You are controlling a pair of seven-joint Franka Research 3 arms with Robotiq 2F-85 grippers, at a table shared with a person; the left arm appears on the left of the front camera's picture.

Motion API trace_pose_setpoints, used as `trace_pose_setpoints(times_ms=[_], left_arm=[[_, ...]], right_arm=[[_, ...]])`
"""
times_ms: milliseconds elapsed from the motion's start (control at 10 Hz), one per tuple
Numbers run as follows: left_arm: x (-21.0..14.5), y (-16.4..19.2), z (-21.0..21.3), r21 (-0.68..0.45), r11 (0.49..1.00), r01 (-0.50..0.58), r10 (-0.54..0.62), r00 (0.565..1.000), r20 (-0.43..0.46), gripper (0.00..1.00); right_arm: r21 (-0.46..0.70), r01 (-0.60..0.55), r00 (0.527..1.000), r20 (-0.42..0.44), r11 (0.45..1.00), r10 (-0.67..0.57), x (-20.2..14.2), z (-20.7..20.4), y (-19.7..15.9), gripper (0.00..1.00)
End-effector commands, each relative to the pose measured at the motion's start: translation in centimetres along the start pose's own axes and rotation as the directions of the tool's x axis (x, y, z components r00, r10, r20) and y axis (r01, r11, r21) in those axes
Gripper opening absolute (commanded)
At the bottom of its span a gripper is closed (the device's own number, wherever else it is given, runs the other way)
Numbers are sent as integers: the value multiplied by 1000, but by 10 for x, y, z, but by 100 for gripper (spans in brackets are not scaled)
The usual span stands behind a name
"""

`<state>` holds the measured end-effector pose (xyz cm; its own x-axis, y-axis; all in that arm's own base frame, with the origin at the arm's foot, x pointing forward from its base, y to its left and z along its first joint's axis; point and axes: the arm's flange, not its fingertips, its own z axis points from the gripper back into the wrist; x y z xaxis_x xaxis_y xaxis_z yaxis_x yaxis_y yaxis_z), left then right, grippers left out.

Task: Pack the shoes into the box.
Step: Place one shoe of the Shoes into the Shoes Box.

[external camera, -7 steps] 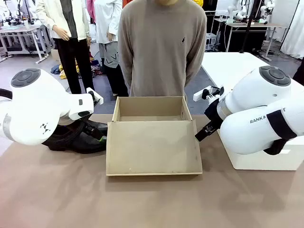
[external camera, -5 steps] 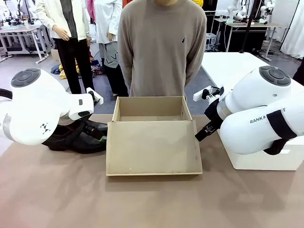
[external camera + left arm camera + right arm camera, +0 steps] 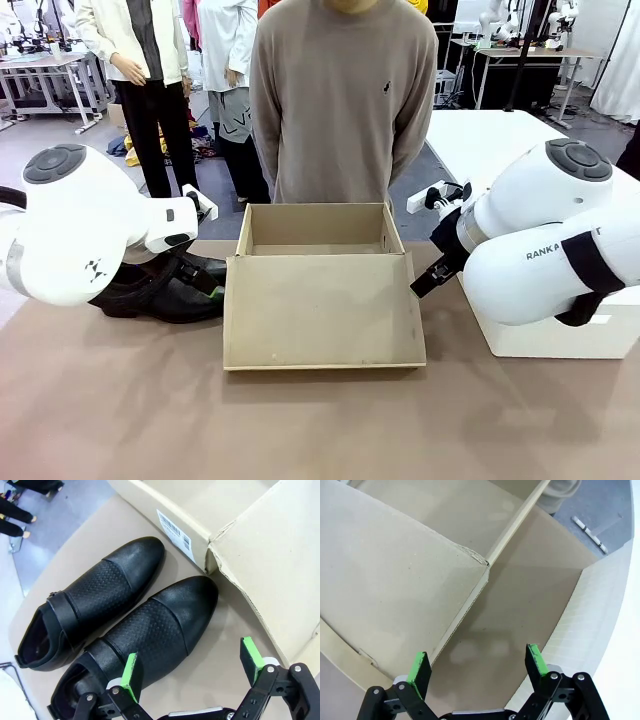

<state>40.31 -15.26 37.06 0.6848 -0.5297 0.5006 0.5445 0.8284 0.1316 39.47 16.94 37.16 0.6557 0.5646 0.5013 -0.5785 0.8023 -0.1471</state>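
Note:
Two black glossy shoes (image 3: 125, 615) lie side by side on the table, left of the tan cardboard box (image 3: 318, 232), toes toward it; in the front view the shoes (image 3: 165, 290) peek out beneath my left arm. My left gripper (image 3: 192, 672) hovers open just above the nearer shoe, its green pads (image 3: 131, 676) straddling the shoe's side and bare table. The box stands open with its flap lid (image 3: 322, 312) folded down toward me. My right gripper (image 3: 477, 665) is open over the bare table by the lid's right corner (image 3: 482, 565), holding nothing.
A bigger white box (image 3: 560, 335) sits at the right, close beside my right arm; its wall (image 3: 590, 630) bounds the gap in the right wrist view. A person (image 3: 340, 100) stands behind the tan box. A barcode label (image 3: 175, 527) marks the box's side.

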Motion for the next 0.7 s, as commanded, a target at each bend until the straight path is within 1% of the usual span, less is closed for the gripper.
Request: trace_pose_setpoints(times_ms=[0, 500, 600], left_arm=[[0, 1, 0, 0, 1000, -2, 2, 1000, 0, 100], [0, 0, 0, 0, 1000, 0, 0, 1000, 0, 100], [4, 2, 10, 25, 1000, 1, -2, 1000, 16, 100]], right_arm=[[0, 1, 1000, 1, 1000, -1, 0, 0, 0, 100], [0, 0, 1000, 0, 1000, 0, 0, 0, 0, 100], [11, 0, 1000, 2, 1000, 0, 4, 6, 0, 100]])
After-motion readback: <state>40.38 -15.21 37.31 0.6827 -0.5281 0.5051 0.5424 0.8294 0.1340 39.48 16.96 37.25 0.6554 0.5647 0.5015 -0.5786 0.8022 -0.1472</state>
